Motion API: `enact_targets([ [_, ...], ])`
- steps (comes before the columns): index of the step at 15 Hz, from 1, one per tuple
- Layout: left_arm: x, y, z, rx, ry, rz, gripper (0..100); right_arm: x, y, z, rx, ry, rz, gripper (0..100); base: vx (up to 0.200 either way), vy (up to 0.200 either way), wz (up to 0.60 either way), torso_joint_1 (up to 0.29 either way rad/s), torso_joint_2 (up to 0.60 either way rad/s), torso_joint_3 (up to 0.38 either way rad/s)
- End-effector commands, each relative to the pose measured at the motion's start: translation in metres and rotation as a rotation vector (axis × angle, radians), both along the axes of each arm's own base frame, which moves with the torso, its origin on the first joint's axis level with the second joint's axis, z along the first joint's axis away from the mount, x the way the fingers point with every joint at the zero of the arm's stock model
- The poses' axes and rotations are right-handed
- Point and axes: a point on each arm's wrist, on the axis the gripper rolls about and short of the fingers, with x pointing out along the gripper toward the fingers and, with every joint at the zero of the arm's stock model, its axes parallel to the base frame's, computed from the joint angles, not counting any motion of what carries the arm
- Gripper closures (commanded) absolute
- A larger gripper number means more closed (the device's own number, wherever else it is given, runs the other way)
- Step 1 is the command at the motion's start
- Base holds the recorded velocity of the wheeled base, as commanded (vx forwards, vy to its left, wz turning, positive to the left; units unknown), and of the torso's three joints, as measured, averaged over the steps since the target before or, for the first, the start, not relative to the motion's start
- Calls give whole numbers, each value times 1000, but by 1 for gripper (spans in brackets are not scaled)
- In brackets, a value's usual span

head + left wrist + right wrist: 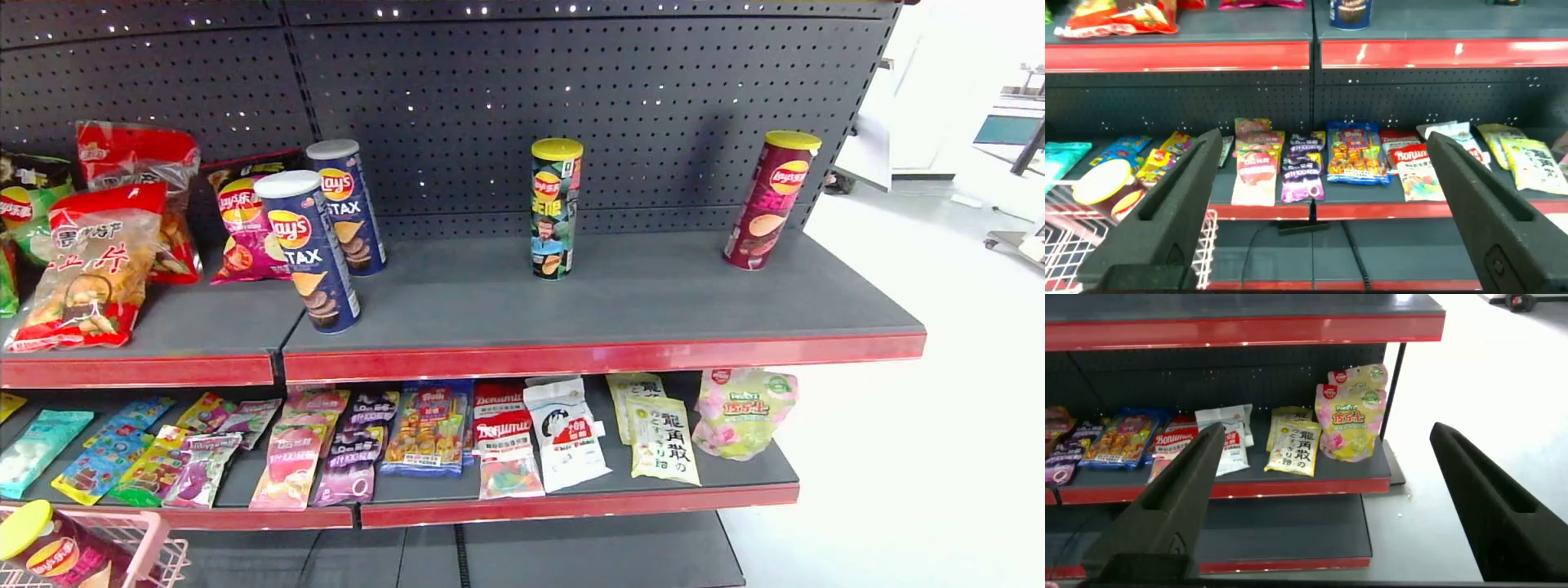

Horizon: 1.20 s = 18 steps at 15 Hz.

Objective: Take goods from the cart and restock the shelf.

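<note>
The pink cart [155, 543] sits at 7 o'clock in the head view, and a maroon can with a yellow lid [49, 554] lies tilted inside it, just in front of the lower shelf [571, 505]. The upper shelf [620, 310] spans the middle. Two blue cans [310, 249] stand close together at 10 o'clock, a dark can with a yellow lid [555, 208] stands alone near 12, and a second maroon can [770, 200] stands at 2 by the shelf's end. Wide bare board lies between them. Snack bags [90, 261] crowd the neighbouring board at 9 o'clock. Flat packets [424, 429] lie in rows on the lower shelf, and a pink-and-green pouch [743, 408] is at its 4 o'clock end. The left gripper [1324, 139] has its pincer spread wide and holds nothing, facing the packets in the middle of the lower shelf with the cart off to one side. The right gripper [1327, 429] is also spread wide and empty, facing the pouch end of that shelf.
</note>
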Motion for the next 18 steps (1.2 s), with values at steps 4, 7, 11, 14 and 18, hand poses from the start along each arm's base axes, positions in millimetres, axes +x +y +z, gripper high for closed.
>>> enact_targets([
  [4, 0, 0, 0, 0, 0, 1, 0, 0, 0, 0, -2, -1, -1, 0, 0, 0, 600, 5, 5, 5],
  [7, 0, 0, 0, 0, 0, 1, 0, 0, 0, 0, -2, -1, -1, 0, 0, 0, 600, 6, 1, -1],
  [11, 0, 0, 0, 0, 0, 1, 0, 0, 0, 0, -2, -1, 1, 0, 0, 0, 600, 4, 1, 4],
  [14, 0, 0, 0, -2, 0, 1, 0, 0, 0, 0, -2, -1, 1, 0, 0, 0, 600, 4, -4, 7],
  [18, 0, 0, 0, -2, 0, 1, 0, 0, 0, 0, 0, 1, 1, 0, 0, 0, 150, 3, 2, 1],
])
